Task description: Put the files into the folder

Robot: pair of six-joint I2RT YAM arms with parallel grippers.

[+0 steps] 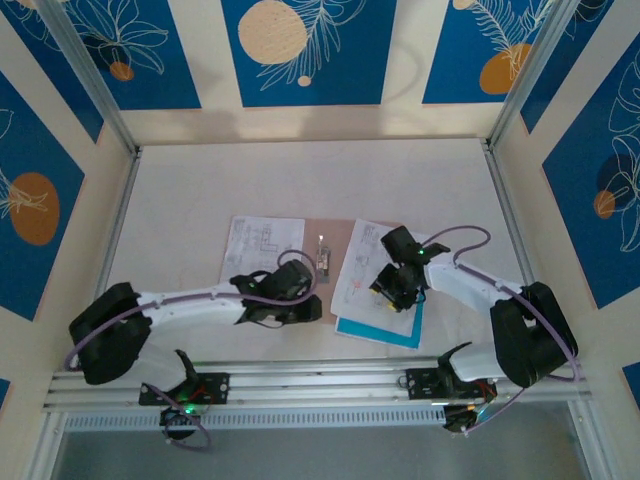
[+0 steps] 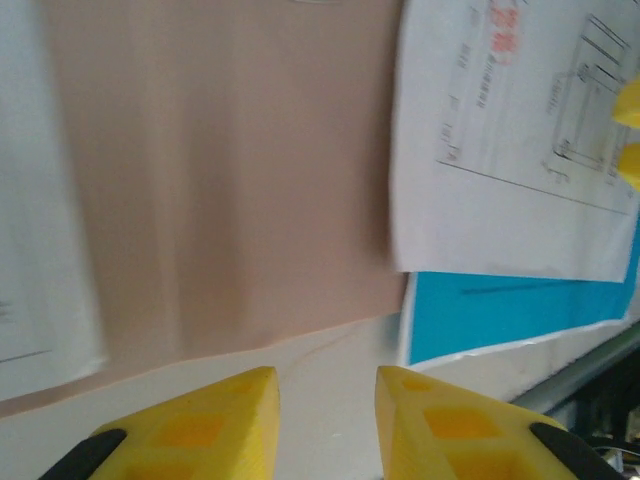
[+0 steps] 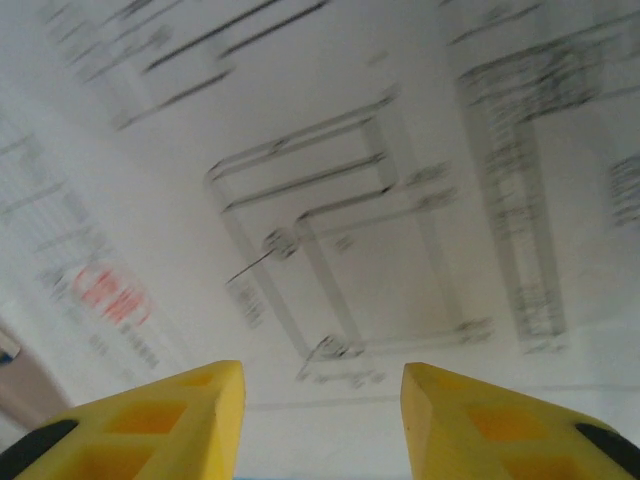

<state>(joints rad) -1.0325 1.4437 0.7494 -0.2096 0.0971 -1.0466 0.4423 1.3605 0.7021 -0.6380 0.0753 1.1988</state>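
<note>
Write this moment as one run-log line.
left gripper: open, by pinkish-tan card folder edge | right gripper: open, over white printed paper sheet | cyan paper sheet: under that sheet

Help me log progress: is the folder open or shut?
Open: the folder lies spread flat, with its inner metal clip exposed.

A lab booth: patterned panels (image 1: pixel 310 50), aluminium frame (image 1: pixel 320 385).
</note>
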